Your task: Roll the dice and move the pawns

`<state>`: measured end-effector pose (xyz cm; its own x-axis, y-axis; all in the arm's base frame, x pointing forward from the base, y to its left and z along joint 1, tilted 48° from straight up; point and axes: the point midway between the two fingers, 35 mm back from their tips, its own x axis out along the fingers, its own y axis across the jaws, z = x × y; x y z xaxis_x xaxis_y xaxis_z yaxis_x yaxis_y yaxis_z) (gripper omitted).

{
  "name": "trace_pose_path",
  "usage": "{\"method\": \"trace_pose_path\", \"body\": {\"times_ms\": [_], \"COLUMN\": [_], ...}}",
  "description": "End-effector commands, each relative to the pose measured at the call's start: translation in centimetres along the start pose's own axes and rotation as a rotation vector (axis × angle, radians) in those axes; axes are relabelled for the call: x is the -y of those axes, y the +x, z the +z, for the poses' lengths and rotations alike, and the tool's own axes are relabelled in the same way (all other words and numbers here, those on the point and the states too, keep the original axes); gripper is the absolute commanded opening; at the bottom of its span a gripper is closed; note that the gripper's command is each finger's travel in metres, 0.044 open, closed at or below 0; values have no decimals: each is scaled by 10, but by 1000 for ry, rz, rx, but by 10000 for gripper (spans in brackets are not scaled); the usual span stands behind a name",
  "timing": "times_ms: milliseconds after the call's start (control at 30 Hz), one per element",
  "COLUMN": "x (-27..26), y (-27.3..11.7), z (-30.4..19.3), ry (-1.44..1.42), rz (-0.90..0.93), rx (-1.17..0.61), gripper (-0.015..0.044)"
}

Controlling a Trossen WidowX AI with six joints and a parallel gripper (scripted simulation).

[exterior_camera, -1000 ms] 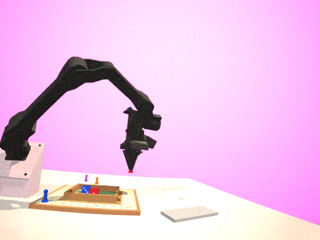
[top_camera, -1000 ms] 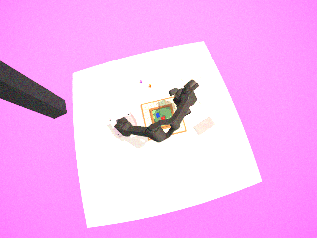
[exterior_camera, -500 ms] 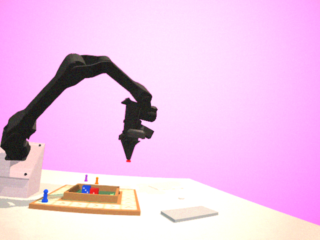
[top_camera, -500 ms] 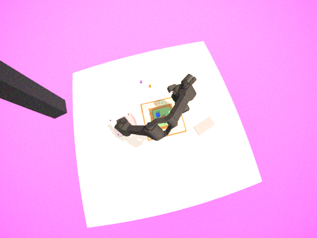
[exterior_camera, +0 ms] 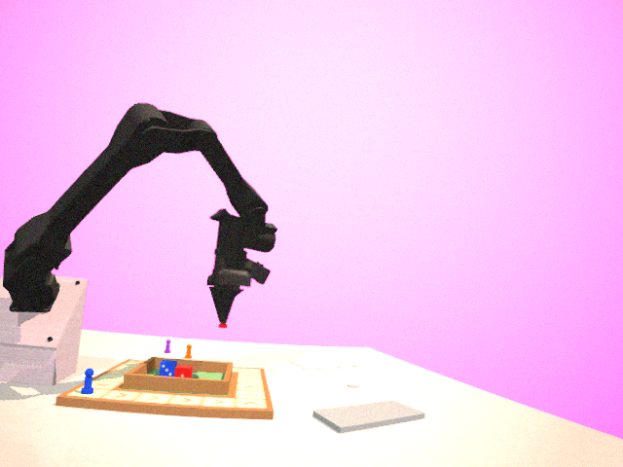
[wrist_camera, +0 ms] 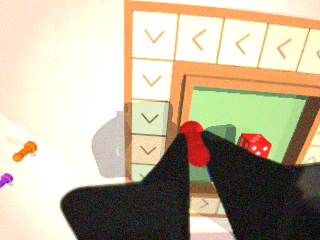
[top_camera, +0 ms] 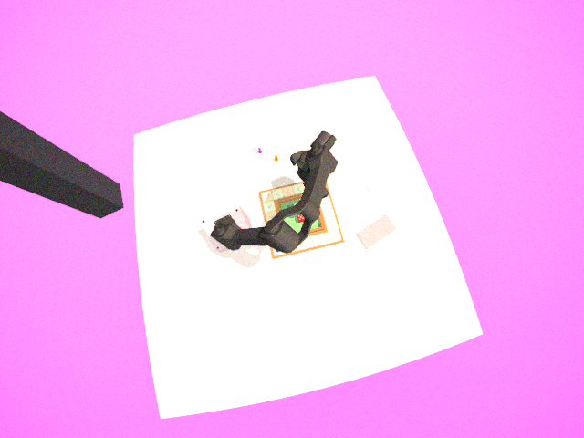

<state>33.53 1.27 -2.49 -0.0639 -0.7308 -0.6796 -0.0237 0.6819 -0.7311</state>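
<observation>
My gripper is shut on the red pawn and holds it in the air, higher than the tray walls. The fingers hide most of the pawn in the exterior view. The brown tray stands on the square board. Inside it lie the red die and the blue die, side by side. A finger hides most of the blue die in the wrist view. The blue pawn stands upright on the board's near left corner in the exterior view.
An orange pawn and a purple pawn stand off the board. A flat grey slab lies beyond another side. A small pale disc lies behind the slab.
</observation>
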Motion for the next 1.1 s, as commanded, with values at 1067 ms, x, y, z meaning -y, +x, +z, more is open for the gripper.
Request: {"method": "trace_pose_path", "body": {"times_ms": [1067], "x": [-47], "y": [74], "z": [-67], "ry": [0], "rz": [-1], "rx": [-2], "gripper": [0]}}
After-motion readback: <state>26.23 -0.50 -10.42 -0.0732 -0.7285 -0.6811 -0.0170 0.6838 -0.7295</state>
